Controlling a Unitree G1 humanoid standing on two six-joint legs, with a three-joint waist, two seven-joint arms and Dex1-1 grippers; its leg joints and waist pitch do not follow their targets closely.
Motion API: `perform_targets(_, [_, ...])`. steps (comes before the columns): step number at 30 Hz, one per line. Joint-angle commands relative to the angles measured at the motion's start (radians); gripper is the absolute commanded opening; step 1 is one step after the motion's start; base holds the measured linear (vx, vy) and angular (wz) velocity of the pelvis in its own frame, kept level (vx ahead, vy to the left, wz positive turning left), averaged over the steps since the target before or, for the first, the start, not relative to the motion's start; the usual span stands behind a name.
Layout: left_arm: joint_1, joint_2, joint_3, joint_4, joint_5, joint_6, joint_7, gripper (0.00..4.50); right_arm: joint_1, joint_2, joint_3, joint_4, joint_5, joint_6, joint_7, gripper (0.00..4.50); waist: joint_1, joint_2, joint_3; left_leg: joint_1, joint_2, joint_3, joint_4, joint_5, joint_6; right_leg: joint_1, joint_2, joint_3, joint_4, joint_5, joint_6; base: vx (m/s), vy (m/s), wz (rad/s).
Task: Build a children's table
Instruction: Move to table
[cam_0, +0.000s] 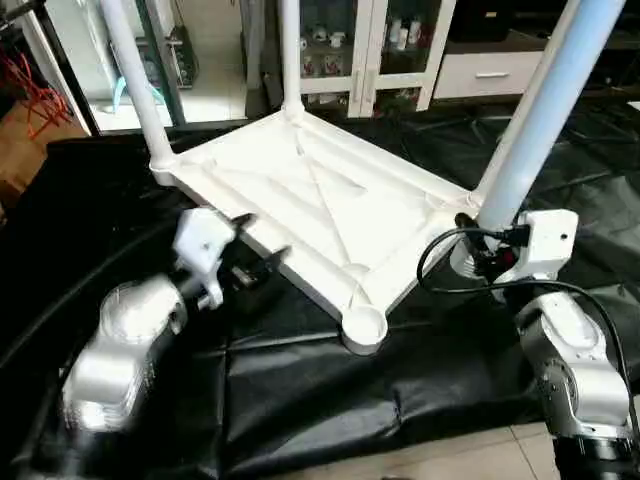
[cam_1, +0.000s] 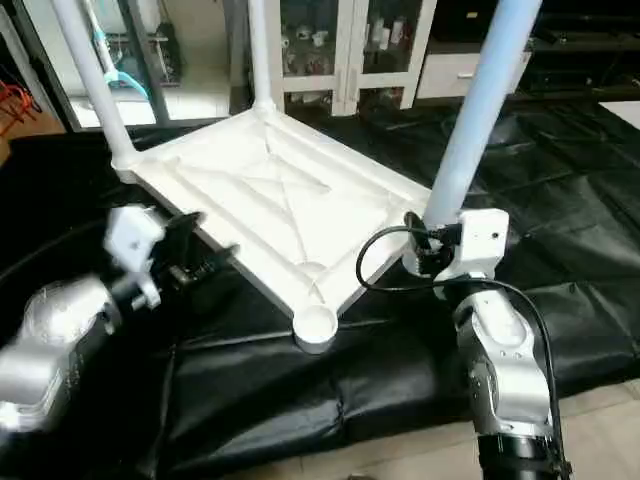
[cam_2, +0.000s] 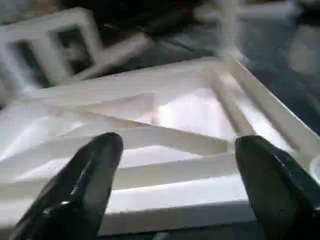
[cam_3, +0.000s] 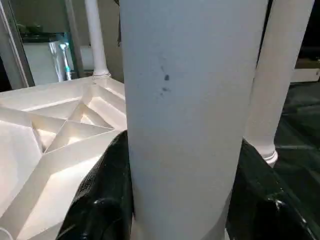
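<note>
Tabletop (cam_0: 300, 190) smooth white plastic; sheet (cam_0: 330, 390) under it black, glossy, creased; forearms (cam_0: 120, 360) silver metal.

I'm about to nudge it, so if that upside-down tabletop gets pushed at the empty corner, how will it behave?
The tabletop probably stays stiff, given its X ribs. It looks like thin plastic, so likely light and apt to slide on the black sheet. The right gripper, clamped around one leg, may make it pivot.

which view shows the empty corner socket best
The left eye view: the empty corner socket sits whole and unobstructed at the tabletop's near corner. The right eye view shows it equally whole. The left wrist view catches the tabletop's ribs, the right wrist view mostly a leg.
</note>
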Motion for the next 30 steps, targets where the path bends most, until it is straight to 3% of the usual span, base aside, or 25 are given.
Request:
perform_targets(1, [-0.051, 0.026, -0.046, 0.046, 0.026, -0.012, -0.104, 4.27, -0.02, -0.006, 0.004, -0.001, 0.004, -0.01, 0.011, 1.9, -0.002, 0.008, -0.066, 0.03, 0.141, -0.062, -0.104, -0.111, -0.011, 0.047, -0.107, 0.051, -0.038, 0.076, -0.265, 0.0, 0.0, 0.0])
perform_targets(3, [-0.128, 0.07, -0.131, 0.126, 0.081, -0.056, -0.226, 4.4, -0.014, -0.007, 0.016, -0.014, 0.005, -0.008, 0.024, 1.9, -0.001, 0.008, -0.066, 0.032, 0.136, -0.058, -0.101, -0.074, 0.013, 0.044, -0.102, 0.05, -0.04, 0.097, -0.267, 0.0, 0.0, 0.0])
perform_targets(4, [-0.128, 0.07, -0.131, 0.126, 0.081, -0.056, -0.226, 4.4, -0.014, -0.007, 0.016, -0.014, 0.005, -0.008, 0.024, 1.9, -0.001, 0.009, -0.068, 0.032, 0.136, -0.055, -0.098, -0.053, 0.032, 0.048, -0.105, 0.051, -0.038, 0.106, -0.271, 0.0, 0.0, 0.0])
perform_targets(6, [-0.174, 0.121, -0.206, 0.195, 0.135, -0.108, -0.354, 4.4, -0.003, -0.01, 0.027, -0.029, 0.0, -0.008, 0.03, 1.9, -0.002, 0.016, -0.069, 0.028, 0.141, -0.057, -0.097, -0.041, 0.048, 0.054, -0.111, 0.052, -0.038, 0.102, -0.282, 0.0, 0.0, 0.0])
perform_targets(8, [-0.203, 0.147, -0.246, 0.247, 0.175, -0.147, -0.407, 4.4, 0.004, -0.012, 0.026, -0.041, 0.002, -0.007, 0.031, 1.9, -0.006, 0.016, -0.068, 0.03, 0.143, -0.056, -0.099, -0.046, 0.048, 0.051, -0.107, 0.051, -0.04, 0.1, -0.285, 0.0, 0.0, 0.0])
perform_targets(11, [-0.252, 0.183, -0.307, 0.325, 0.257, -0.216, -0.45, 4.4, 0.015, -0.014, 0.014, -0.056, 0.004, -0.006, 0.023, 1.9, -0.007, 0.026, -0.069, 0.032, 0.146, -0.055, -0.097, -0.056, 0.049, 0.053, -0.111, 0.052, -0.037, 0.098, -0.309, 0.0, 0.0, 0.0])
perform_targets(12, [-0.296, 0.176, -0.333, 0.393, 0.305, -0.285, -0.431, 4.4, 0.019, -0.013, 0.011, -0.061, 0.004, -0.006, 0.02, 1.9, -0.005, 0.031, -0.067, 0.032, 0.146, -0.055, -0.098, -0.065, 0.051, 0.051, -0.108, 0.051, -0.039, 0.086, -0.31, 0.0, 0.0, 0.0])
perform_targets(13, [-0.315, 0.164, -0.339, 0.42, 0.311, -0.307, -0.427, 4.4, 0.021, -0.013, 0.012, -0.063, 0.003, -0.006, 0.019, 1.9, -0.004, 0.032, -0.069, 0.037, 0.147, -0.054, -0.097, -0.072, 0.043, 0.051, -0.109, 0.05, -0.037, 0.089, -0.314, 0.0, 0.0, 0.0])
perform_targets(15, [-0.339, 0.139, -0.339, 0.457, 0.316, -0.341, -0.403, 4.4, 0.025, -0.012, 0.013, -0.068, 0.001, -0.006, 0.016, 1.9, -0.003, 0.035, -0.069, 0.035, 0.149, -0.054, -0.097, -0.06, 0.041, 0.053, -0.112, 0.05, -0.034, 0.108, -0.322, 0.0, 0.0, 0.0])
perform_targets(16, [-0.347, 0.128, -0.337, 0.469, 0.318, -0.356, -0.385, 4.4, 0.026, -0.011, 0.013, -0.069, 0.0, -0.007, 0.015, 1.9, -0.002, 0.029, -0.071, 0.034, 0.15, -0.051, -0.093, -0.032, 0.052, 0.054, -0.114, 0.049, -0.032, 0.146, -0.333, 0.0, 0.0, 0.0])
perform_targets(19, [-0.379, 0.098, -0.35, 0.539, 0.35, -0.428, -0.347, 4.4, 0.032, -0.003, 0.014, -0.077, 0.001, -0.006, 0.007, 1.9, -0.002, 0.031, -0.073, 0.027, 0.149, -0.047, -0.089, 0.0, 0.08, 0.057, -0.116, 0.048, -0.03, 0.167, -0.332, 0.0, 0.0, 0.0])
perform_targets(24, [-0.411, 0.064, -0.355, 0.603, 0.369, -0.48, -0.313, 4.4, 0.04, 0.0, 0.029, -0.08, -0.009, -0.011, 0.008, 1.9, -0.004, 0.03, -0.074, 0.027, 0.152, -0.047, -0.087, 0.0, 0.095, 0.057, -0.119, 0.049, -0.03, 0.162, -0.335, 0.0, 0.0, 0.0])
perform_targets(30, [-0.483, 0.057, -0.452, 0.779, 0.55, -0.571, -0.198, 4.4, 0.039, 0.005, 0.036, -0.083, -0.013, -0.013, 0.004, 1.9, -0.005, 0.031, -0.075, 0.029, 0.155, -0.049, -0.087, -0.008, 0.097, 0.057, -0.117, 0.048, -0.031, 0.152, -0.325, 0.0, 0.0, 0.0])
